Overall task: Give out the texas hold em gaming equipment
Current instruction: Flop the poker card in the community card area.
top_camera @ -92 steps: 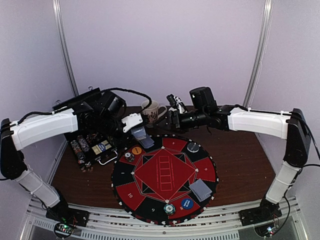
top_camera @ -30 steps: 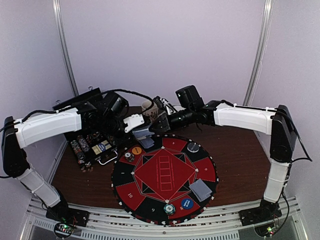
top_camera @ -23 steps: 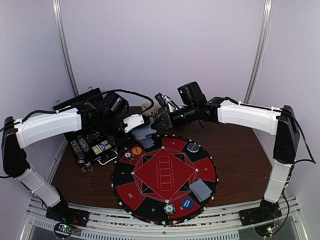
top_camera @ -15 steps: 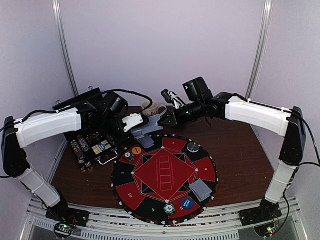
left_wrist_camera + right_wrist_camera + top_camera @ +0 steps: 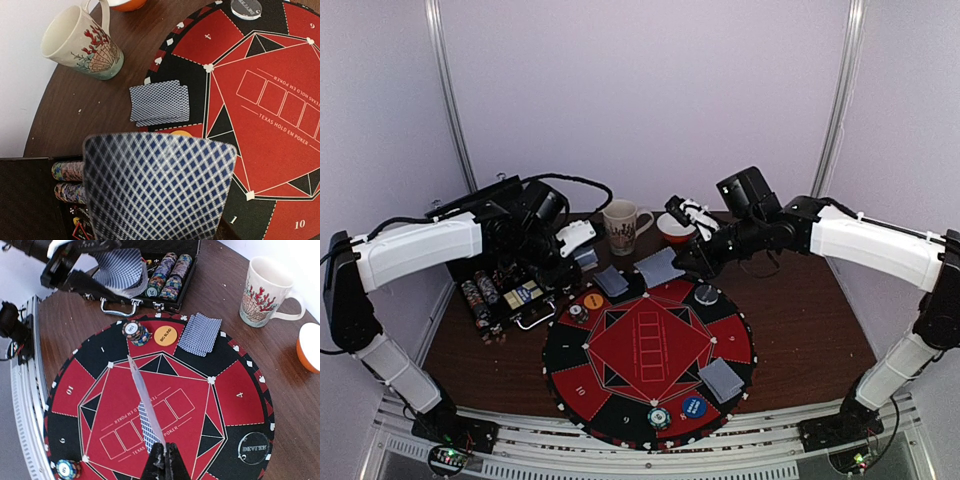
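At the far rim of the mat (image 5: 650, 350), the right gripper (image 5: 692, 257) was clamped tight on a pair of cards, patterned backs up. Seen from its own wrist, those cards ran nearly edge-on away from the closed fingertips, above the red centre.

Left gripper (image 5: 578, 243) was closed on a deck (image 5: 155, 190) of blue-checked cards. The deck bowed slightly and sat above the table (image 5: 800, 320), between the case (image 5: 495, 200) and the mat.

Just beyond the deck, a pair of cards (image 5: 612, 281) lay face down, overlapped, across the mat's far-left border and partly on bare wood. Beside them on the mat was an orange disc (image 5: 592, 300), with a short chip stack (image 5: 577, 313) just to its left. A dealer disc (image 5: 706, 293) lay on the far-right border.

Near side of the mat:
- A small pile of cards (image 5: 722, 378) lay face down at the right.
- A blue disc (image 5: 693, 406) lay just below that pile.
- A striped chip (image 5: 658, 418) sat beside the disc, at the rim.

Behind the mat, a patterned mug (image 5: 623, 225) stood upright, with an orange bowl (image 5: 675, 228) to its right. The case lay open at the left, with rows of chips (image 5: 170, 275) stacked inside.
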Robot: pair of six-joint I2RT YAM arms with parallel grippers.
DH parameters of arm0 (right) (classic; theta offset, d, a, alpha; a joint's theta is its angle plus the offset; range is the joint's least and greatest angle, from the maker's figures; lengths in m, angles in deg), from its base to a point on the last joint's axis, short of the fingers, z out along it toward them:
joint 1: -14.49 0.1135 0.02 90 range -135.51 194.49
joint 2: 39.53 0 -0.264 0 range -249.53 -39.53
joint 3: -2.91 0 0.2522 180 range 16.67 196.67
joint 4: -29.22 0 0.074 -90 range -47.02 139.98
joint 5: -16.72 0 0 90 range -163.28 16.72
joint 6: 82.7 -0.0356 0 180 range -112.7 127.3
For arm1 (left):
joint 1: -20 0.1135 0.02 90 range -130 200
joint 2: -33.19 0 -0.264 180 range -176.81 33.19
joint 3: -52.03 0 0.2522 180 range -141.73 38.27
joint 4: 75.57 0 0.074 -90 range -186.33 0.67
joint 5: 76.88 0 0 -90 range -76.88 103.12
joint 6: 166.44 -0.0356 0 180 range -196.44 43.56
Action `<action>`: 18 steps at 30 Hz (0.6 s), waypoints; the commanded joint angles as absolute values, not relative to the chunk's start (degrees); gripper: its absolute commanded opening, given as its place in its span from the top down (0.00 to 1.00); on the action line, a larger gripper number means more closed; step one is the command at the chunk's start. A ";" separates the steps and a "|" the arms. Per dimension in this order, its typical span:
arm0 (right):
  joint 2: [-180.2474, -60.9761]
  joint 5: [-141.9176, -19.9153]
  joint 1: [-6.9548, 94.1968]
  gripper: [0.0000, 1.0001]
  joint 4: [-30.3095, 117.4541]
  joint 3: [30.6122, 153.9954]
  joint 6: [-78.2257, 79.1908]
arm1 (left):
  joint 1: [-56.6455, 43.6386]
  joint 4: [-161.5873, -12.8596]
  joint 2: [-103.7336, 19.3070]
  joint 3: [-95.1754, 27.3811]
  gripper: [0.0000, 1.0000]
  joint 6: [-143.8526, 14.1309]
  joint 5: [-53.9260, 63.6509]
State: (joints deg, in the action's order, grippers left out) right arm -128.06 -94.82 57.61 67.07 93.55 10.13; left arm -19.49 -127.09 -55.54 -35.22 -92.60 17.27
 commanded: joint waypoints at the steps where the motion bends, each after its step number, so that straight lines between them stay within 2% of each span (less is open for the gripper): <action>1: -128.66 -96.36 58.76 1.00 66.40 91.66 27.80 | -19.10 -125.55 -54.87 -34.73 0.55 -91.09 17.15; 7: -134.53 -103.22 59.31 1.00 63.82 95.25 17.41 | -19.05 -125.54 -54.22 -33.86 0.55 -90.60 16.94; 11: -131.15 -102.32 59.54 1.00 51.83 85.77 16.09 | -19.11 -125.28 -54.29 -33.83 0.55 -90.99 16.36; 18: -130.28 -99.15 59.58 1.00 48.44 81.58 39.02 | -19.08 -124.78 -54.59 -34.50 0.55 -91.75 15.07</action>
